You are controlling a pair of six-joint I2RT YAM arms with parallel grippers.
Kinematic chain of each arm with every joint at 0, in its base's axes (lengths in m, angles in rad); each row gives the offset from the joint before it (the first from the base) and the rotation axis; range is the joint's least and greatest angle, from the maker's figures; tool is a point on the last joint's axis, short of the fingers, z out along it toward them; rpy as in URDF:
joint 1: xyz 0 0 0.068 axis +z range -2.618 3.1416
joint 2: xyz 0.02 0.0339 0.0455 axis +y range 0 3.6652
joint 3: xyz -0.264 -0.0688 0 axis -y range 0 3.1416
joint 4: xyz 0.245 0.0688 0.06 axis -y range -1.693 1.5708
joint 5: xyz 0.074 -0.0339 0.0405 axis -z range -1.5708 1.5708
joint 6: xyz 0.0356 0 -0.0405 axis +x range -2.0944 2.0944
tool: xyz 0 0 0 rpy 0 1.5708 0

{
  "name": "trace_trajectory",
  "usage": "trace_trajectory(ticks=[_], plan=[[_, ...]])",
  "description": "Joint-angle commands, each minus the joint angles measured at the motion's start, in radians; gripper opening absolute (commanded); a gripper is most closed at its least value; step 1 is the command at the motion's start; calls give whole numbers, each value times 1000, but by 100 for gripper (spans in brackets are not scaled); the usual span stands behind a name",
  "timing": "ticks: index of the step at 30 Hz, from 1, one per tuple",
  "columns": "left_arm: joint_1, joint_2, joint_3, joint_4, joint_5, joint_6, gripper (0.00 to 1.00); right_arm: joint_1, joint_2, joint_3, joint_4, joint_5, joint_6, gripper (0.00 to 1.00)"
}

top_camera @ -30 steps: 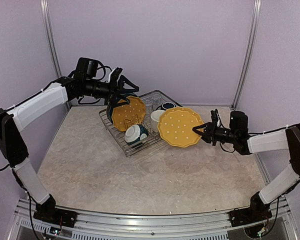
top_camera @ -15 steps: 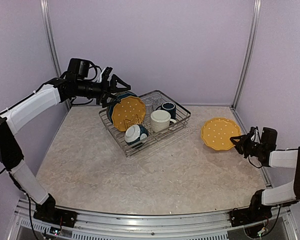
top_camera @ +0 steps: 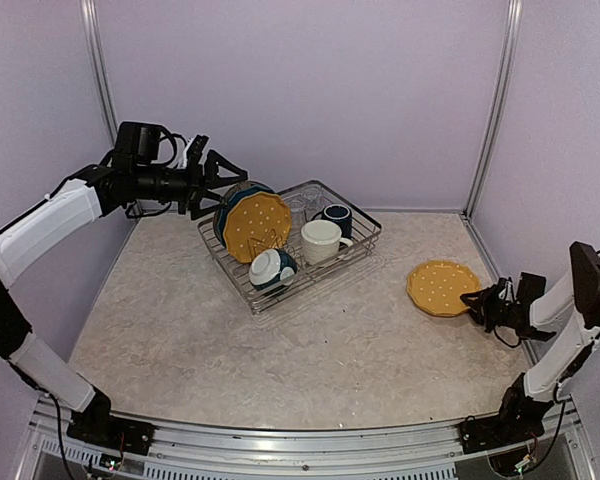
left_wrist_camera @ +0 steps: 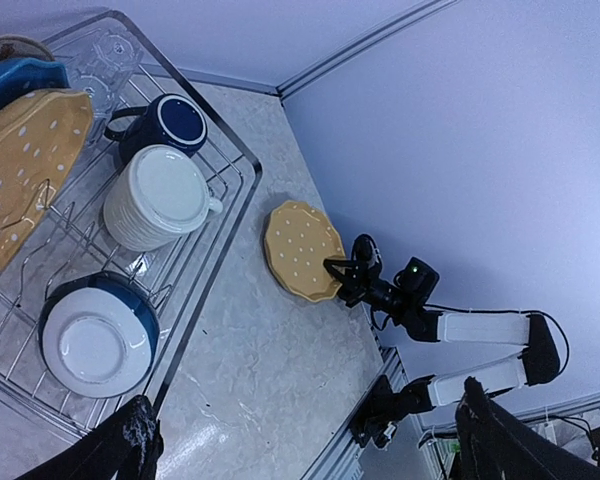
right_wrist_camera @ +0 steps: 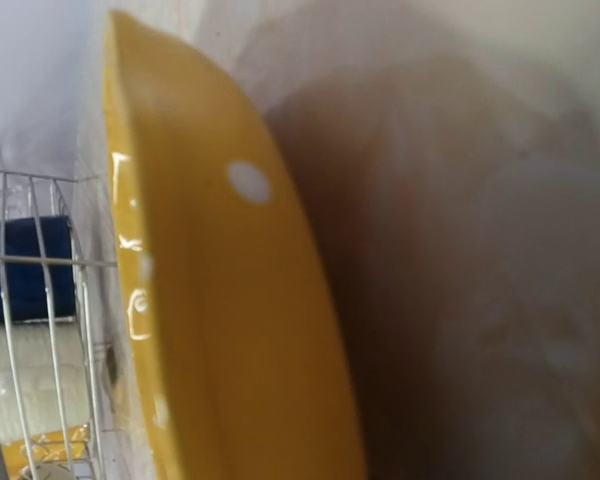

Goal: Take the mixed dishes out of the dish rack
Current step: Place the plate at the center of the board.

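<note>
The dish rack (top_camera: 372, 232) stands at the back middle of the table. In it are a yellow dotted plate (top_camera: 257, 225) upright, a blue plate (top_camera: 225, 205) behind that, a cream mug (top_camera: 320, 240), a navy mug (top_camera: 337, 215), a teal-and-white bowl (top_camera: 271, 268) and clear glasses (top_camera: 298, 205). My left gripper (top_camera: 215, 180) hangs open and empty just left of the rack's back corner; its fingertips (left_wrist_camera: 135, 445) frame the left wrist view. My right gripper (top_camera: 477, 303) is shut on the rim of a second yellow plate (top_camera: 443, 287), held low at the table's right side. That plate (right_wrist_camera: 220, 300) takes up the left-middle part of the right wrist view.
The right wall and a metal corner post (top_camera: 485, 130) stand close behind the held plate. Bare marbled tabletop (top_camera: 280, 360) stretches in front of the rack. The table's near rail (top_camera: 300, 450) carries both arm bases.
My right arm carried the yellow plate from beside the rack out to the right and down near the table. My left gripper drew back left from the rack and opened slightly wider.
</note>
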Motion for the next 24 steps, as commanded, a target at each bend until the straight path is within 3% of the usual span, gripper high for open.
trace_trajectory(ticks=[1,4,10,14,24], plan=[[4,-40,-17,-15,-32,17,99,-21,35,16,173,-73,-17,0],[4,-43,-17,-32,-53,33,99,-25,40,23,102,-44,-80,7],[7,-21,9,-87,-96,66,99,-24,-47,106,-264,86,-280,50],[16,-2,19,-103,-96,71,99,-26,-139,153,-479,215,-379,73],[50,49,51,-187,-198,71,99,-24,-374,219,-775,495,-501,92]])
